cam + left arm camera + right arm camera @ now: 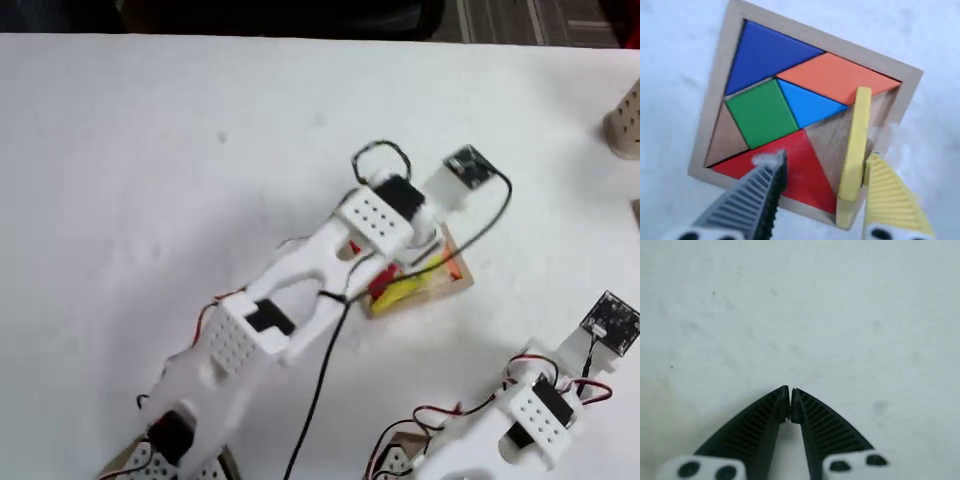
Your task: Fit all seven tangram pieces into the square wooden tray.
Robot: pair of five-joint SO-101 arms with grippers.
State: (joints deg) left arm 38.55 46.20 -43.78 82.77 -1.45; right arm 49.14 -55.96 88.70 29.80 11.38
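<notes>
The square wooden tray [715, 95] [458, 283] lies under my left gripper [825, 159]. A dark blue triangle [765, 52], an orange parallelogram [835, 75], a green square [762, 112], a light blue triangle [807, 105] and a red triangle [800, 172] lie flat in it. A yellow piece [856, 145] [405, 291] stands on edge at the tray's rim, against the yellow finger [890, 192]. The grey finger [760, 192] hangs over the red triangle, well apart from it, so the left gripper is open. My right gripper [790, 402] is shut over bare table.
Bare wood shows in the tray beside the yellow piece and in a small corner by the green square. A beige perforated object [625, 120] stands at the table's far right edge. The right arm [535, 415] sits near the front right.
</notes>
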